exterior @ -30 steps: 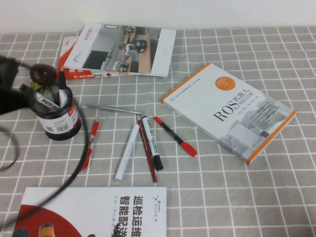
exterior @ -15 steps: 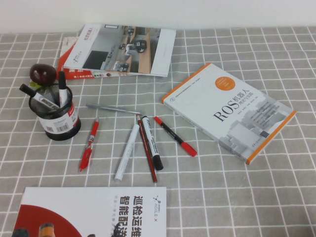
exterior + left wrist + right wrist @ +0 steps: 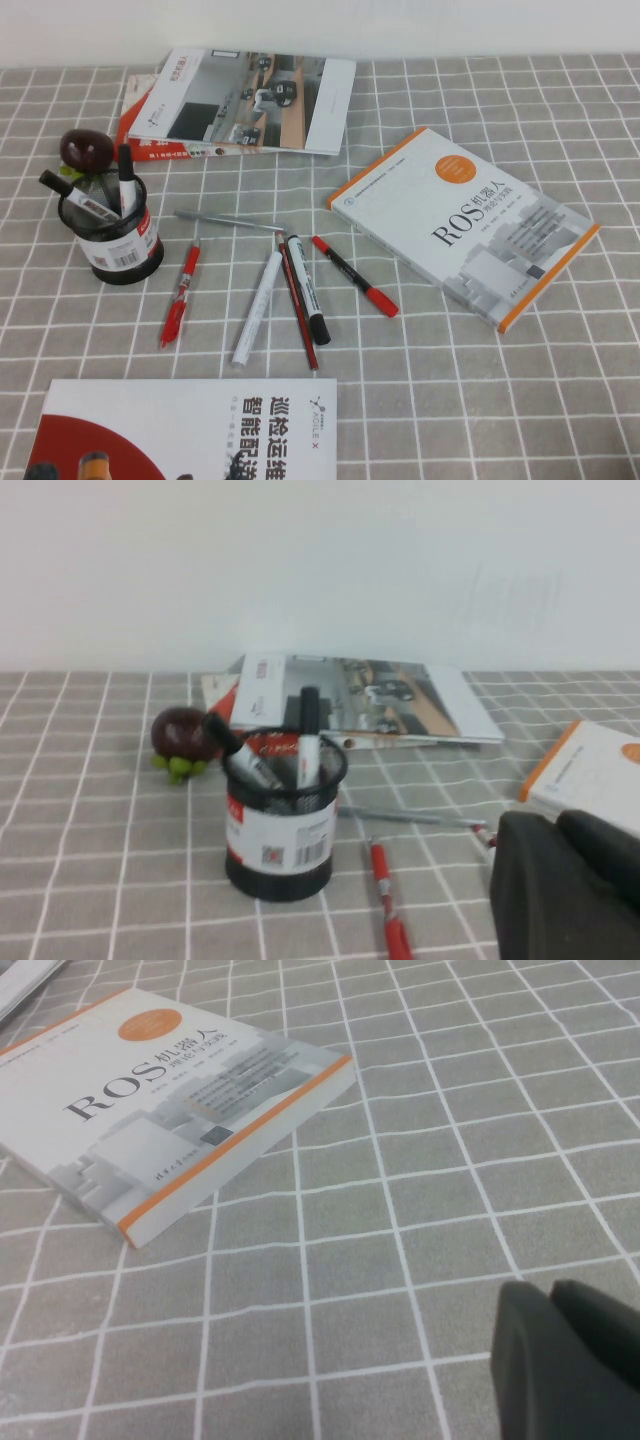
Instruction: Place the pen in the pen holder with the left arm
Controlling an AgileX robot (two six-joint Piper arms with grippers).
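Observation:
The black wire-mesh pen holder (image 3: 122, 240) stands at the left of the table, with a white-and-red barcode label at its base; it also shows in the left wrist view (image 3: 283, 825). The pen (image 3: 125, 180), with a white barrel and black cap, stands upright inside it (image 3: 308, 738), beside a second black-capped marker (image 3: 68, 193) that leans left. My left gripper (image 3: 555, 822) is shut and empty, back from the holder and above the table. My right gripper (image 3: 550, 1292) is shut and empty over bare cloth. Neither arm shows in the high view.
Loose pens lie mid-table: an all-white marker (image 3: 256, 306), a black-ended printed marker (image 3: 308, 290), red pens (image 3: 180, 295) (image 3: 354, 276) and a grey pen (image 3: 228, 219). A dark red fruit (image 3: 86, 149) sits behind the holder. Books lie at the back (image 3: 250, 100), right (image 3: 465, 222) and front left (image 3: 190, 430).
The left arm and its cables, blurred over the holder a second ago, have withdrawn out of the high view. The holder and pens have not moved.

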